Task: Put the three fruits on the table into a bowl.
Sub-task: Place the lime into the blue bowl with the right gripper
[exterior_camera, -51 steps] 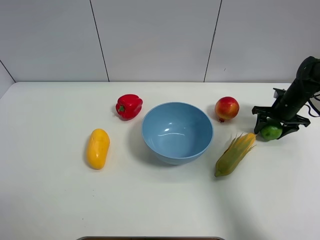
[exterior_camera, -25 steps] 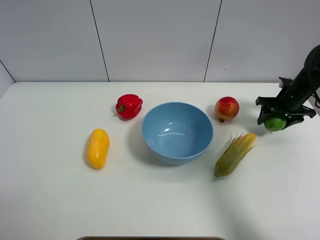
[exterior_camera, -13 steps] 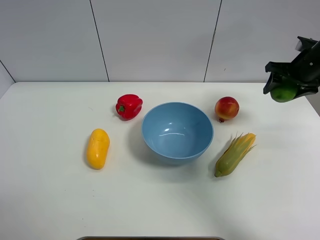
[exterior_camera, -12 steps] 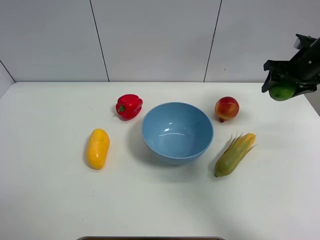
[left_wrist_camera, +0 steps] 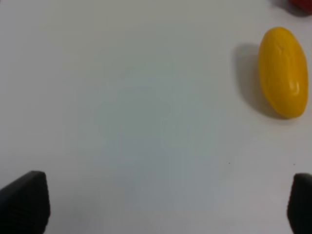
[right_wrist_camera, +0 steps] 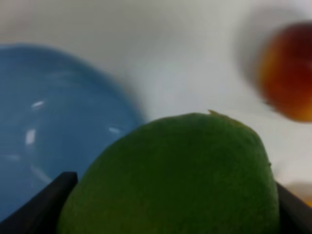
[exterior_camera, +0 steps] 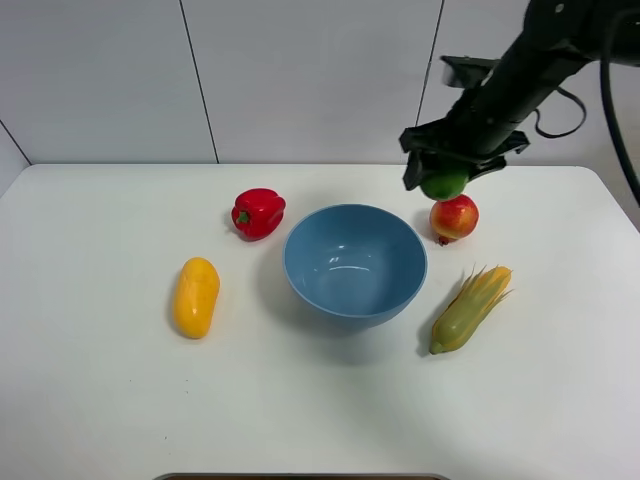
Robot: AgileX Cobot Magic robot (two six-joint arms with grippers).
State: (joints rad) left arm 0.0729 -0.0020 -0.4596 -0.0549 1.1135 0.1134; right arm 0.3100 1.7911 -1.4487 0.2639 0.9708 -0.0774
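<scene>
My right gripper is shut on the green lime and holds it in the air by the right rim of the light-blue bowl, just above the red-and-yellow apple-like fruit. The lime fills the right wrist view, with the bowl and the red fruit behind it. The yellow-orange mango lies on the white table left of the bowl. In the left wrist view the mango lies ahead of my left gripper, which is open and empty.
A red bell pepper sits at the bowl's back left. A corn cob with husk lies right of the bowl. The left arm is out of the high view.
My right gripper has lifted the lime from the table's right side and carried it left, to above the red fruit by the bowl's rim.
</scene>
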